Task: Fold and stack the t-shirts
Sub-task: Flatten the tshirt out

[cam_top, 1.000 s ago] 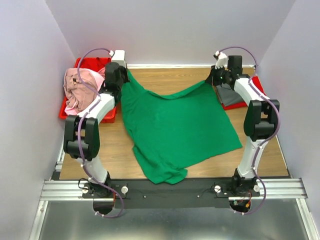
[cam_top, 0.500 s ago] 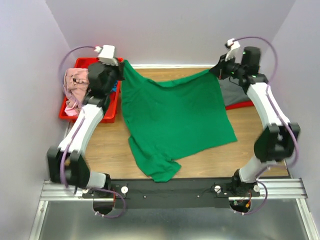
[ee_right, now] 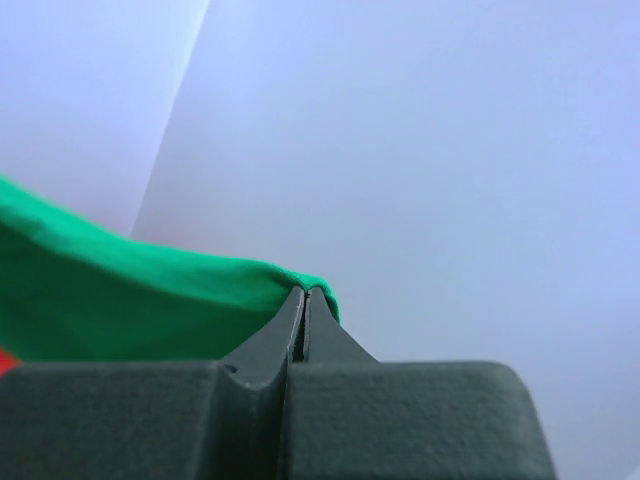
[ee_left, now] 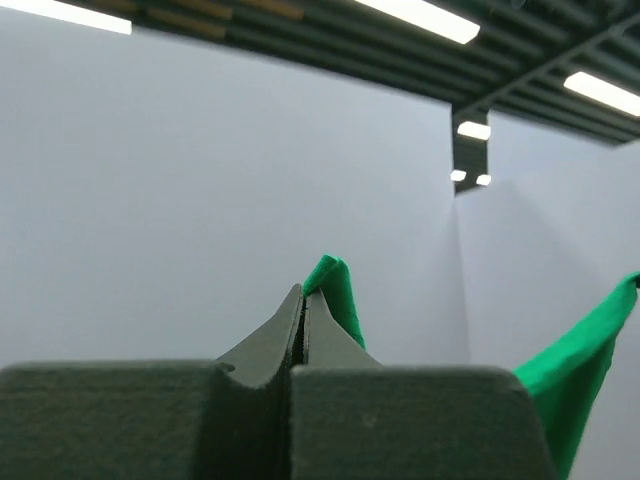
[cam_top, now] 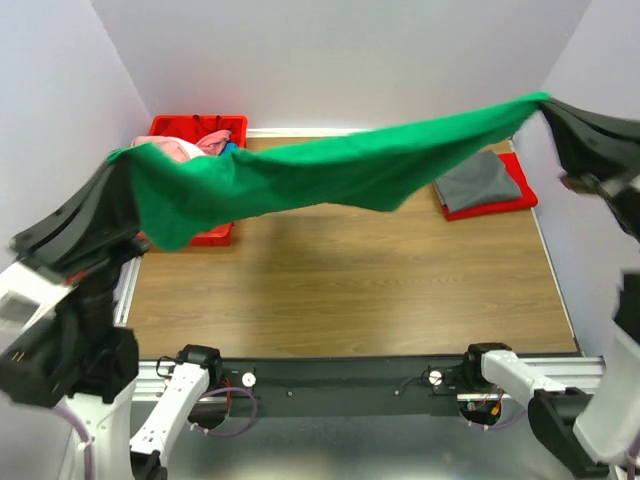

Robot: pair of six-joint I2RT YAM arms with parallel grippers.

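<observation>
The bright green t-shirt (cam_top: 330, 170) hangs stretched in the air high above the table, between both arms. My left gripper (cam_top: 118, 160) is shut on its left corner; in the left wrist view the green t-shirt (ee_left: 340, 295) pokes out at the tips of that gripper (ee_left: 303, 292). My right gripper (cam_top: 543, 102) is shut on the other corner, with the green t-shirt (ee_right: 120, 295) running left from that gripper (ee_right: 304, 292). A dark grey t-shirt (cam_top: 478, 182) lies folded at the back right. Pink and blue t-shirts (cam_top: 200, 146) are bunched in the red bin (cam_top: 195, 126).
The red bin stands at the back left against the wall. The grey shirt rests on a folded red cloth (cam_top: 520, 180) at the back right. White walls enclose the wooden table (cam_top: 340, 290) on three sides. Both arms are raised close to the camera.
Both arms have swung up and toward the near side, lifting the green t-shirt off the table. It now hangs taut in the air instead of lying spread on the wood.
</observation>
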